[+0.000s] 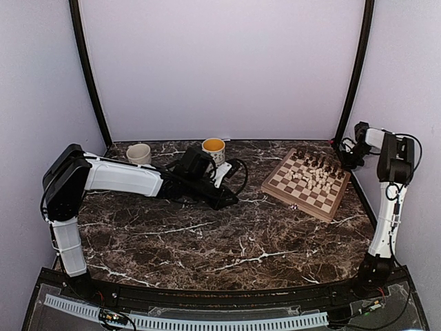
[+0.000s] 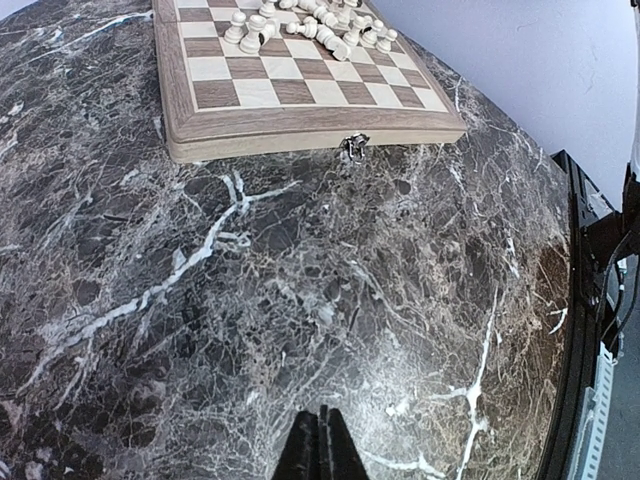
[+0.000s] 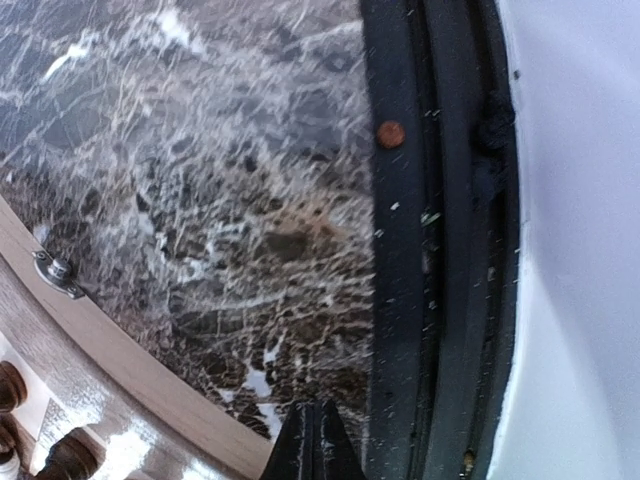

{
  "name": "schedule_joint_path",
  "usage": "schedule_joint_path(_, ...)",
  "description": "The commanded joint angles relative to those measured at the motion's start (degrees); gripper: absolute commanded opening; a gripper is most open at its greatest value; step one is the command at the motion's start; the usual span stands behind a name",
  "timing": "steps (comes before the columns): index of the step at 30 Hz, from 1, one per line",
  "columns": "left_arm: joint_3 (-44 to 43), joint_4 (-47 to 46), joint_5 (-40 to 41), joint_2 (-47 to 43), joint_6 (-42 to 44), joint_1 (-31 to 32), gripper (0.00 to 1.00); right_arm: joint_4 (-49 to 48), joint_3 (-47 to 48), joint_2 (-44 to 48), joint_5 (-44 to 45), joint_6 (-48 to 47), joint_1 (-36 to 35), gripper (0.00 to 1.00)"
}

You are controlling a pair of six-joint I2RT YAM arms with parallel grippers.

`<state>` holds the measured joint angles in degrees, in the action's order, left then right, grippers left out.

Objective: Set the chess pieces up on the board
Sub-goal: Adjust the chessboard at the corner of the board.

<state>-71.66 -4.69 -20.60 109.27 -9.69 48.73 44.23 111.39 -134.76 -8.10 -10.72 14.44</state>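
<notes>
The board (image 1: 298,198) lies at the table's back right, turned at an angle. Cream-white chess pieces (image 1: 315,181) are bunched near its middle, and several lie on their sides (image 2: 318,24). Dark chess pieces (image 1: 315,162) crowd the far rows, and two show at the board's edge (image 3: 68,456). My left gripper (image 1: 231,201) is shut and empty, low over the marble left of the board, its tips (image 2: 322,418) aimed at the board's latched side (image 2: 300,125). My right gripper (image 1: 344,160) is shut and empty, just beyond the board's far right corner (image 3: 130,375), its tips (image 3: 320,410) above the marble.
A white mug (image 1: 139,153) and a mug with a yellow inside (image 1: 214,148) stand at the back of the table, behind my left arm. A black rail (image 3: 400,250) with a copper-coloured disc (image 3: 390,133) runs along the table's right edge, against the pale wall.
</notes>
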Motion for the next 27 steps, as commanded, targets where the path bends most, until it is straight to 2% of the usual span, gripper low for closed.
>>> schedule_joint_path(1,0.5,-1.6,-0.5,0.8,0.1,0.3,0.0,4.8,-4.0,2.1,-5.4,-1.3,-0.2,0.0)
schedule_joint_path(6,-0.3,0.7,3.3,1.8,1.1,-0.1,0.0,6.4,-8.0,4.3,-6.3,-2.4,-0.2,0.0)
schedule_joint_path(10,0.5,-0.1,4.9,2.2,-1.4,-1.8,0.0,6.2,-12.7,6.9,-9.2,-2.1,-0.4,0.0)
schedule_joint_path(19,3.9,-5.8,2.6,3.9,-9.3,-6.6,0.0,4.5,-23.7,12.2,-12.9,-1.3,-4.0,0.0)
schedule_joint_path(23,3.2,-5.4,3.0,4.8,-8.4,-7.0,0.0,4.6,-26.7,13.9,-15.7,-1.2,-6.6,0.0)
schedule_joint_path(27,1.6,-4.1,4.7,5.4,-8.4,-7.2,0.0,5.9,-25.8,14.1,-16.1,-0.5,-6.0,0.0)
